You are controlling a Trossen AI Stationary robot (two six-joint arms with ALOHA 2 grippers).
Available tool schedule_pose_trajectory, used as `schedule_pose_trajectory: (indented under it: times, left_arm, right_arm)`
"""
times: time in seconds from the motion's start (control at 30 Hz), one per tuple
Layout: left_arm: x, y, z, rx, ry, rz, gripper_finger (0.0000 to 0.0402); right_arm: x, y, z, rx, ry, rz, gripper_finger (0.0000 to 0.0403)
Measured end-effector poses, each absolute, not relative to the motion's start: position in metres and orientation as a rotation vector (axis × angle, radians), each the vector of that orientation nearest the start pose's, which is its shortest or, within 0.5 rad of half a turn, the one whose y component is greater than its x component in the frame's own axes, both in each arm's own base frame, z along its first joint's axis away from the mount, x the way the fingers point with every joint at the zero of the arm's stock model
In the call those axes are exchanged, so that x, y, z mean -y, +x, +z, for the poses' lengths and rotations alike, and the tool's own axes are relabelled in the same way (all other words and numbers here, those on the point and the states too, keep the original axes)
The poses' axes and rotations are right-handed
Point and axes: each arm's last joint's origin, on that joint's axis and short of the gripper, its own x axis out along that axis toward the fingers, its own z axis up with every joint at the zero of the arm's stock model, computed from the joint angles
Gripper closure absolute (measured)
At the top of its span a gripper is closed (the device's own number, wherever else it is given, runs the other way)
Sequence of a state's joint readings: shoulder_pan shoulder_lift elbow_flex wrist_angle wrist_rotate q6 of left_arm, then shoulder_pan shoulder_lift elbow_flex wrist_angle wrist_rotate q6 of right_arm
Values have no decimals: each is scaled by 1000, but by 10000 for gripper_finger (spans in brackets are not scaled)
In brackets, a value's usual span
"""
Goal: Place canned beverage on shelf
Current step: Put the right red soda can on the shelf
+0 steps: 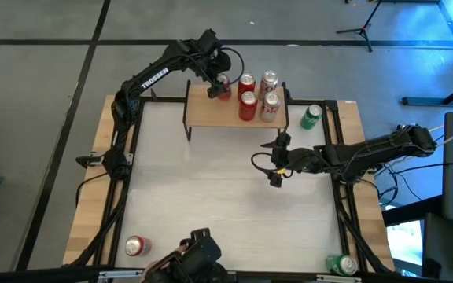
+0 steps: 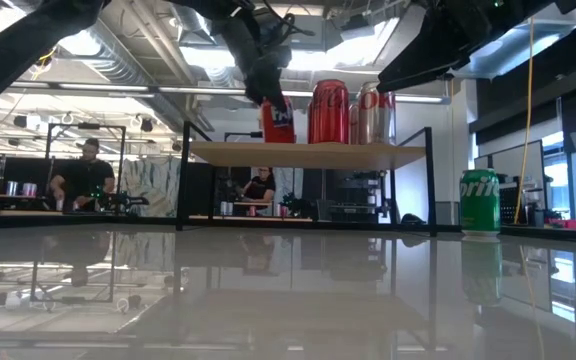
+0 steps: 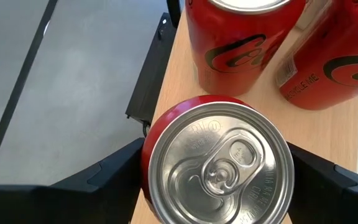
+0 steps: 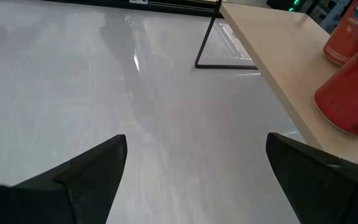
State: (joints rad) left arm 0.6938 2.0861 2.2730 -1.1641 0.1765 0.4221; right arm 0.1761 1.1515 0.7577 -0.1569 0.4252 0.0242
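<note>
left gripper (image 1: 218, 86) clamps red can (image 1: 222, 88) on shelf (image 1: 211, 115).
right gripper (image 1: 277, 161) spread wide over table (image 1: 211, 196).

You are looking at one shelf (image 1: 211, 115), carrying five cans: one red can (image 1: 221, 89) between the left gripper's (image 1: 215, 85) fingers, plus four cans (image 1: 258, 97) standing in a two-by-two block, of which two are showing red and two look silver-and-red, though the labels are hard to read. You are seeing three more cans on the table (image 1: 211, 189): two green cans (image 1: 311, 116) (image 1: 341, 264) and one red can (image 1: 137, 246). Eight cans in all. Two grippers are showing, the right gripper (image 1: 278, 161) being the second.
</note>
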Motion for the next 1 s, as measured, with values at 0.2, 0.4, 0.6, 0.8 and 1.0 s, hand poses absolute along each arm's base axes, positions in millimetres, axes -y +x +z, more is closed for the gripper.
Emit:
schedule_pose_trajectory:
  times: [0.2, 0.4, 0.6, 0.8, 1.0]
  left_arm:
    - [-272, 337, 357, -962, -55, 250, 104]
    - [-272, 336, 357, -964, -78, 253, 103]
    - [-270, 339, 357, -962, -59, 272, 103]
    - [-266, 344, 358, -964, -34, 316, 103]
    - [-267, 344, 358, -959, -42, 317, 103]
  right_arm:
    - [-31, 240, 257, -525, -140, -249, 22]
    - [-31, 240, 257, -524, -142, -249, 22]
    - [-31, 240, 257, -524, -142, -248, 22]
    - [-31, 242, 255, -534, -145, -248, 22]
    - [-31, 243, 253, -536, -146, -248, 22]
